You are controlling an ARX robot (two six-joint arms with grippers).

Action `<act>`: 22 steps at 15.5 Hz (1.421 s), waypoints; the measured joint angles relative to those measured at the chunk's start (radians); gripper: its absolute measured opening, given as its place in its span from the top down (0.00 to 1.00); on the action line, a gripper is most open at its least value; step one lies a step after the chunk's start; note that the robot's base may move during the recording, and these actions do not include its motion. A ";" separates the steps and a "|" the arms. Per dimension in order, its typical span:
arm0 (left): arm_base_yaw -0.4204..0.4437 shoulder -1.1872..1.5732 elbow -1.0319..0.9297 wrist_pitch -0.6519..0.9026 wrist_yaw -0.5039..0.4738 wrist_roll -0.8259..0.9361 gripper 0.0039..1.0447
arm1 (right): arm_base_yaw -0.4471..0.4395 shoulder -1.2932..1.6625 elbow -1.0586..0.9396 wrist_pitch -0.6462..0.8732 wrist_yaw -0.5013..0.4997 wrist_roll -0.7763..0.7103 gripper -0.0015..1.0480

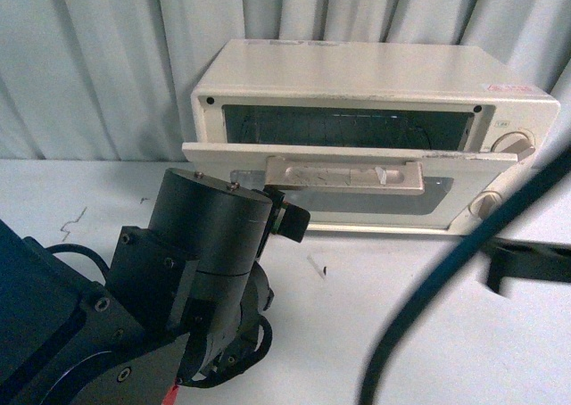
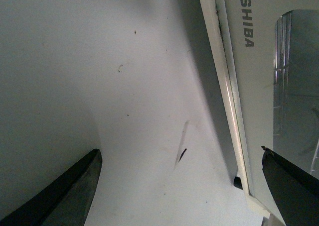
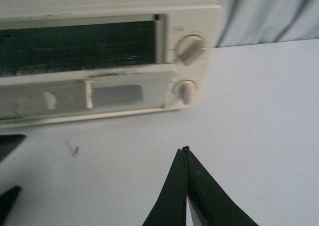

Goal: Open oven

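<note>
The oven (image 1: 375, 75) sits at the back of the white counter (image 1: 321, 325), close against the curtain (image 1: 107, 57), with its two knobs (image 1: 513, 144) on the robot's right. Its door (image 1: 446, 191) stands partway open: the top edge is tipped out from the body, so a dark strip of the cavity shows above it, and the bar handle (image 1: 343, 173) faces up and forward. The opening step looks begun but not finished, since the door is far from lying flat. The left end effector (image 2: 179, 151) is at the door's left end with its fingers spread wide. In the left wrist view the door's edge runs between them, close to one finger (image 2: 291, 186), which lies across the door's face. Whether that finger actually touches the door is hard to tell from this angle, and nothing is clamped. The right end effector (image 3: 185, 152) hangs over bare counter in front of the oven's knob side, well apart from it, with its fingers pressed together on nothing. The next move probably falls to the left arm: bear on the door's upper edge or handle and carry it down and outward along the hinge's arc. The light oven may slide on the counter if the pull is too flat.
</note>
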State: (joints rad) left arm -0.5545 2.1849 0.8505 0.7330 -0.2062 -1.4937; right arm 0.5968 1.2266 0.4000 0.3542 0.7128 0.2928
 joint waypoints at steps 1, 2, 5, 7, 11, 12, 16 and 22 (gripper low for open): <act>0.000 0.000 0.000 0.000 0.000 0.000 0.06 | 0.000 -0.140 -0.052 -0.132 0.044 0.015 0.95; 0.000 0.000 0.000 0.000 0.001 0.000 0.06 | -0.005 -0.307 -0.111 -0.321 0.085 0.074 0.84; 0.000 0.000 0.000 -0.002 0.000 0.000 0.06 | -0.124 -0.739 -0.195 -0.795 0.054 0.344 0.55; 0.000 0.000 0.000 -0.002 0.000 0.000 0.06 | -0.143 -0.770 -0.231 -0.811 0.022 0.412 0.40; 0.003 -0.002 0.000 -0.005 0.000 0.000 0.06 | -0.379 -1.213 -0.389 -0.331 -0.480 -0.133 0.82; 0.003 -0.002 0.000 -0.004 -0.001 0.000 0.06 | -0.402 -1.204 -0.389 -0.346 -0.517 -0.193 0.91; 0.003 -0.002 0.000 -0.004 0.000 -0.001 0.06 | -0.600 -1.222 -0.389 -0.359 -0.688 -0.270 0.98; 0.003 -0.002 0.000 -0.003 0.001 -0.001 0.06 | -0.597 -1.222 -0.389 -0.358 -0.712 -0.286 0.98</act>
State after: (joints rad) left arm -0.5510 2.1830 0.8505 0.7300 -0.2054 -1.4944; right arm -0.0002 0.0044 0.0109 -0.0040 0.0010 0.0067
